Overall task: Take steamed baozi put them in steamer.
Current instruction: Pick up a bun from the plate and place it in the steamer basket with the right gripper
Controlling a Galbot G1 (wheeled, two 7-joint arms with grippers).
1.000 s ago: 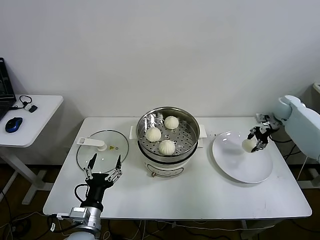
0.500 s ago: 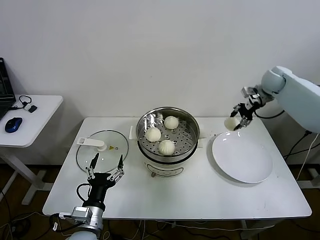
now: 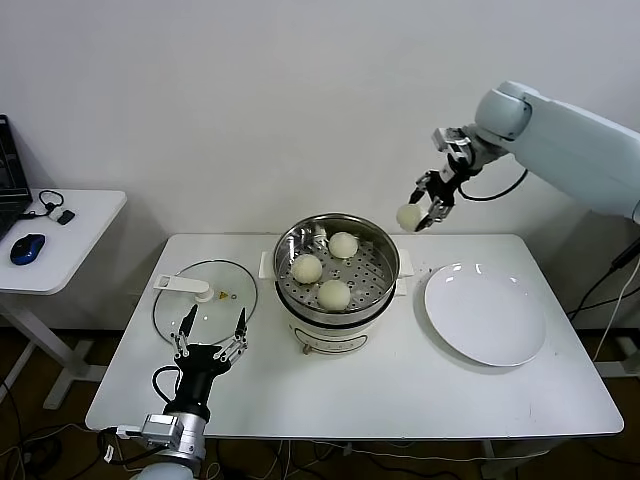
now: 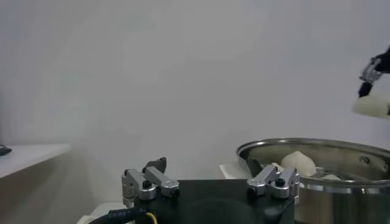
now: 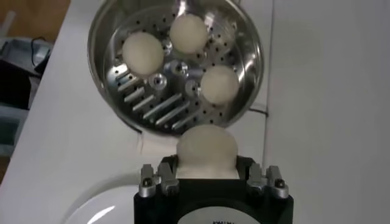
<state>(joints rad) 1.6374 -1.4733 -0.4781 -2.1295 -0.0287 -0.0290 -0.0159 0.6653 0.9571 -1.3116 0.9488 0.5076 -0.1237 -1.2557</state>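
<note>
Fourth small round cream-white dough baozi (image 3: 407,216) up in the air, above and just beyond the right rim of the round shiny steel steamer with perforated tray and white base (image 3: 380,254); not yet over the tray. Clamped on it, the right hand (image 3: 424,207), fingers closed around the bun's sides, domed top left free, likely to spare the soft dough a dent. Carried high, apparently to clear the pot's rim before descent. Seen from the right wrist: bun (image 5: 206,150) lodged between the two fingers, steamer tray (image 5: 159,103) directly ahead, so the approach looks lined up with the pot.

Inside the steamer, three more cream-white buns (image 3: 333,294) resting apart on the perforated tray, grouped toward the left, back and front; bare patch of tray on the right side, the likely spot for the fourth. Judged nearly done: one bun left to set down.

To the right of the pot, round white plate (image 3: 485,313) on the worktop, no buns on it. To the left, flat glass lid with white handle (image 3: 203,300) lying flat, off the pot to leave the top open.

Left hand (image 3: 208,336) low near the front edge of the white worktop (image 3: 400,390), beside the lid, fingers spread and holding nothing, idle.
</note>
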